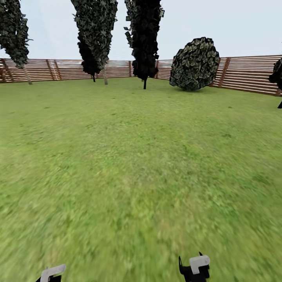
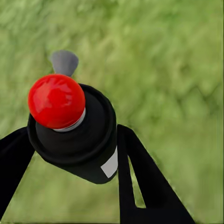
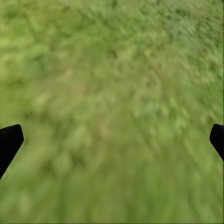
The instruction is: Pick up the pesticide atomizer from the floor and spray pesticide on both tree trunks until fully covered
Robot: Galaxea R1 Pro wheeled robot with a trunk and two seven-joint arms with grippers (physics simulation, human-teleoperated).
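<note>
Your left pincer (image 2: 70, 154) is clamped on the atomizer (image 2: 74, 140): two black fingers (image 2: 140, 177), one on each side of its black body. The atomizer has one red round cap (image 2: 56, 100), one grey nozzle tip (image 2: 64, 61) past the cap, and one pale label patch (image 2: 110, 164) on its side. It hangs over grass, off the ground.

Your right pincer (image 3: 112, 140) is spread wide and holds nothing; its two black fingertips (image 3: 9, 142) sit at opposite edges of the wrist view, with blurred lawn (image 3: 112, 93) between them.

In the head view, two wrist parts show low down: the left (image 1: 51, 273) and the right (image 1: 196, 267). Beyond them lies open lawn (image 1: 137, 156). At the far side you have four tall trees (image 1: 96, 35) in a row, the fourth (image 1: 145, 39) a black column. One round bush (image 1: 194, 64) stands to their right, and one dark plant (image 1: 277, 76) is cut off at the right edge. A brown slatted fence (image 1: 243, 72) runs behind them all.
</note>
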